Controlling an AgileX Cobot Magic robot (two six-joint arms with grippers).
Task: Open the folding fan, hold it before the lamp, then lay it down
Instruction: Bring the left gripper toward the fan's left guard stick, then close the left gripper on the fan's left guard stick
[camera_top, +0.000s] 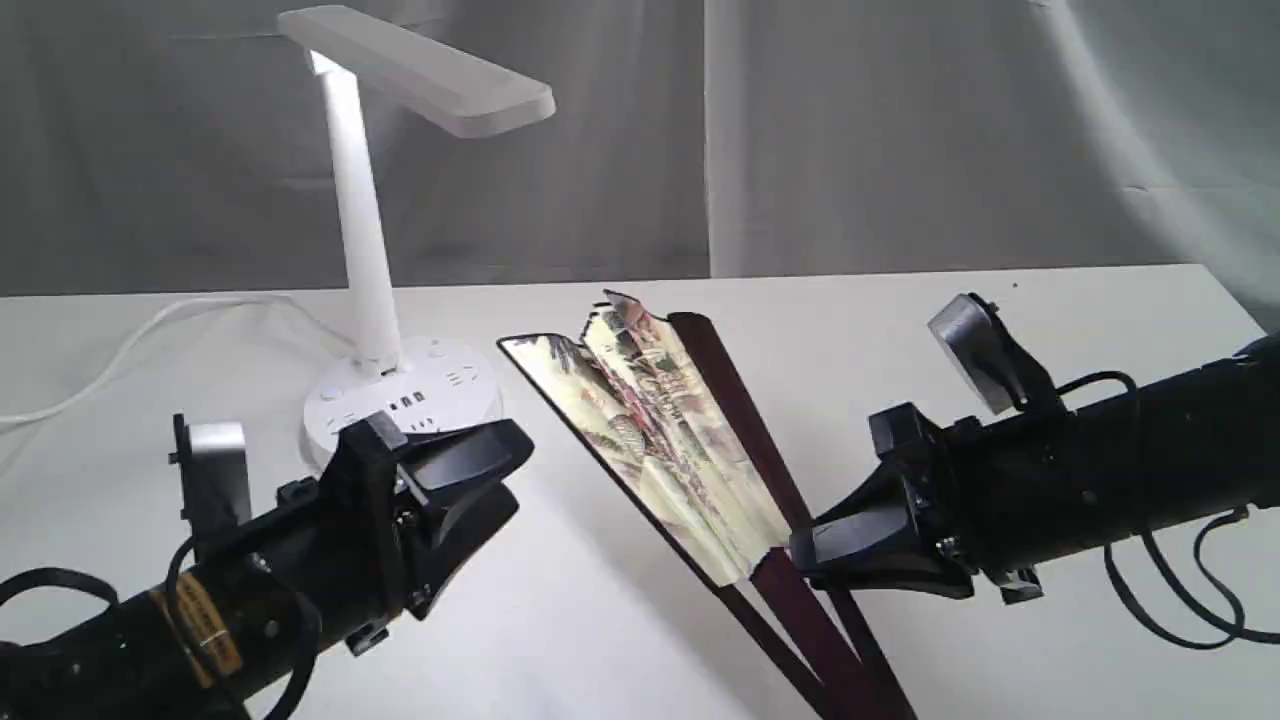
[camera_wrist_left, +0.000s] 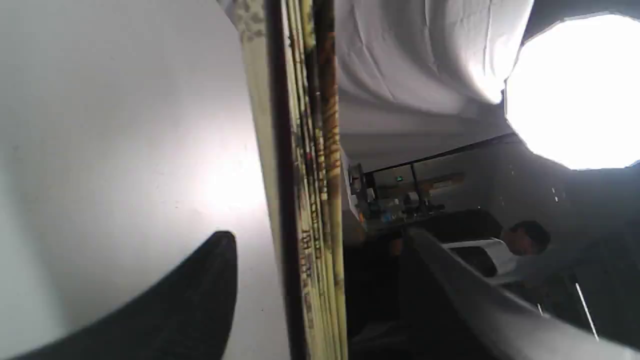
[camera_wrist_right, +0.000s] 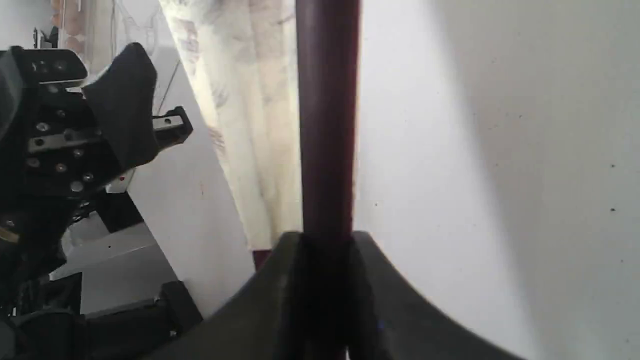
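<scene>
The right wrist view shows the right hand (camera_wrist_right: 326, 245) clamped on the maroon outer rib of the folding fan (camera_top: 655, 425), which the exterior view places half-spread and tilted, right of the lamp (camera_top: 360, 250), with the left hand (camera_top: 485, 485) parted and empty.

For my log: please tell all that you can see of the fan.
The fan is paper on dark maroon ribs, its cream leaf painted with a landscape and black-edged. It is partly open, with the pleats bunched. The right tool is shut on one outer rib; the open left tool is apart from it.
</scene>
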